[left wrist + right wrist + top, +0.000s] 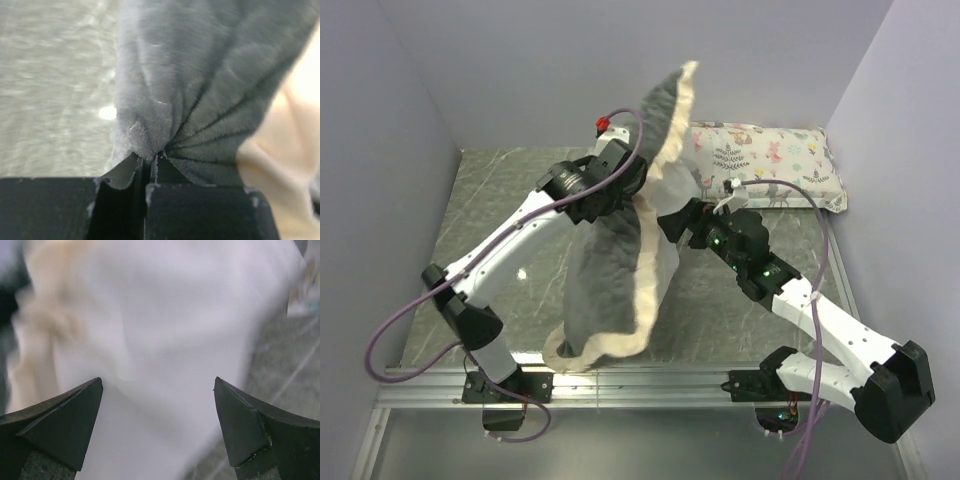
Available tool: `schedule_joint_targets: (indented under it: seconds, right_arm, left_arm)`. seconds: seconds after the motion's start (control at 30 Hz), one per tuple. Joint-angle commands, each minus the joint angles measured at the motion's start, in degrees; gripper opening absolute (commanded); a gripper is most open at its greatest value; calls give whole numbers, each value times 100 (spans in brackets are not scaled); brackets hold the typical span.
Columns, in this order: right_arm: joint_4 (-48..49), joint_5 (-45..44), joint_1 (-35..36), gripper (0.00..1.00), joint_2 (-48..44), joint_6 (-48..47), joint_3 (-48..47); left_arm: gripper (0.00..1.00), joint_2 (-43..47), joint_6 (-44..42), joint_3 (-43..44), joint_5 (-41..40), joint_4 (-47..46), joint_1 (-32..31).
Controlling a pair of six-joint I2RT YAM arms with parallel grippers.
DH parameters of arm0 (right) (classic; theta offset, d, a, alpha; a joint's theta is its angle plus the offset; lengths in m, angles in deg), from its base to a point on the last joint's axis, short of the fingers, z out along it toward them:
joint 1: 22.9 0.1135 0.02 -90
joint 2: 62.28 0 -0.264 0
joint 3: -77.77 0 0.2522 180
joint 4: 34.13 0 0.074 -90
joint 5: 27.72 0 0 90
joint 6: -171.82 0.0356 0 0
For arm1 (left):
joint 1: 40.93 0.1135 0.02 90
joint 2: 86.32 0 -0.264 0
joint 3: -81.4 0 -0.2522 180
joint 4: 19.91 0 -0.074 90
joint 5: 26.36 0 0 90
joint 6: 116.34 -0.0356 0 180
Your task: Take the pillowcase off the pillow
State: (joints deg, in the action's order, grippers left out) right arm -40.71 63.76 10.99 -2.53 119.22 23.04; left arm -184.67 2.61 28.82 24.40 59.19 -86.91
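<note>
The pillowcase [610, 270] hangs lifted above the table, dark grey plush with cream ruffled edging. My left gripper [620, 188] holds it near the middle of its left side. In the left wrist view that gripper [150, 161] is shut on a pinched fold of the grey plush of the pillowcase [200, 75], which fans out in creases from the jaws. My right gripper [672, 225] is open just to the right of the hanging fabric. In the right wrist view the smooth white back of the pillowcase [165, 330] fills the space in front of its gripper [158, 385], with the cream ruffle [45, 325] at the left. Nothing sits between its fingertips [80, 410].
A small animal-print pillow [770, 165] lies at the back right against the wall. The grey marble table [490, 200] is closed in by walls on the left, back and right. A metal rail [650, 385] runs along the near edge by the arm bases.
</note>
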Motion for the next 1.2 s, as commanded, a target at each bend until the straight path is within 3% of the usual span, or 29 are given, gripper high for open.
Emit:
schedule_joint_targets:
  seconds: [0.0, 0.17, 0.27, 0.37, 0.83, 1.0, 1.17]
  right_arm:
    - [126, -480, 39, 99, -24, -339, -543]
    - [292, -684, 30, 100, 168, -445, -710]
    - [494, -806, 30, 100, 397, -497, -667]
    - [696, -973, 39, 100, 477, -698, -509]
    - [4183, 634, 39, 96, 458, -1078, 1978]
    - [4862, 1064, 65, 96, 1003, -1078, 2146]
    - [5039, 1424, 162, 90, 1627, -1078, 1830]
  left_arm:
    - [0, 1138, -240, -431, 398, -388, 54]
    - [0, 1739, -390, -1625, 1541, -1258, 659]
    - [0, 2021, -530, -2066, 2373, -1655, 940]
    - [0, 2056, -671, -2112, 2693, -1656, 1134]
    - [0, 1916, -733, -1840, 2984, -1524, 1205]
    - [0, 1819, -742, -1699, 2975, -1489, 1214]
    - [0, 1714, -733, -1541, 2888, -1480, 1205]
